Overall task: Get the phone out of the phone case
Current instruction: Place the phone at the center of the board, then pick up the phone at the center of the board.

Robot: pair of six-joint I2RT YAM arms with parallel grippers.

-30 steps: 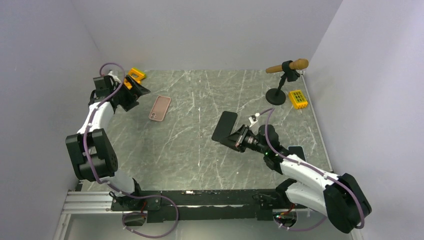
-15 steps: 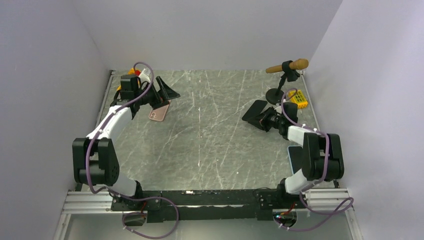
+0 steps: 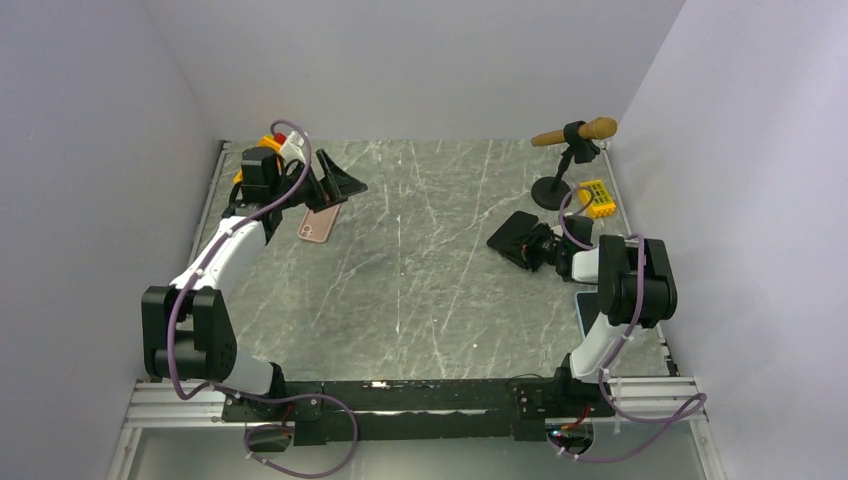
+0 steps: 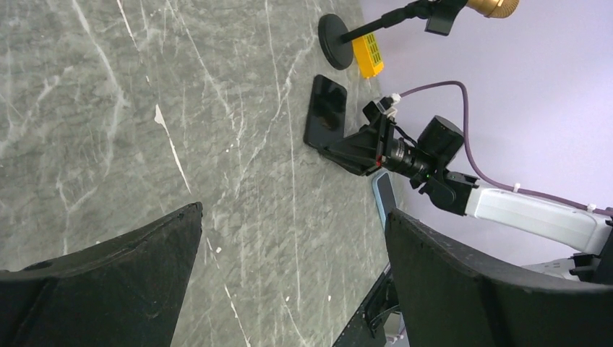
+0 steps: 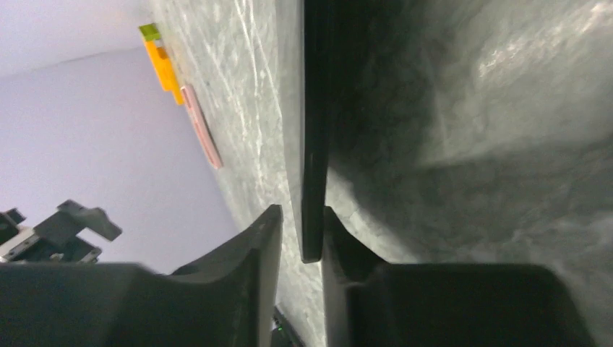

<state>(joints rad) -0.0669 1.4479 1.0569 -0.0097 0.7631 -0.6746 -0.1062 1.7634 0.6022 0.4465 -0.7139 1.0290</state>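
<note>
A black phone [image 3: 515,237] lies flat on the marble table at the right, also seen edge-on in the right wrist view [image 5: 314,130] and from afar in the left wrist view [image 4: 327,108]. My right gripper [image 3: 540,248] straddles its near edge, jaws [image 5: 300,217] slightly open: one finger touches the phone, a thin gap shows at the other. A pink phone case [image 3: 318,223] with a camera cut-out lies at the left, also visible as a pink phone case [image 5: 202,137] in the right wrist view. My left gripper [image 3: 335,190] hovers wide open well above it, jaws [image 4: 293,210] empty.
A microphone on a round stand [image 3: 555,185] and a yellow block [image 3: 597,197] sit at the back right, close behind the phone. A blue-rimmed dark slab [image 3: 588,305] lies by the right arm's base. An orange block [image 3: 268,148] sits in the back left corner.
The right arm swung the black phone from the table's middle to the right side, laid it down and began parting its jaws. The left gripper came from the back left corner to above the pink case.
</note>
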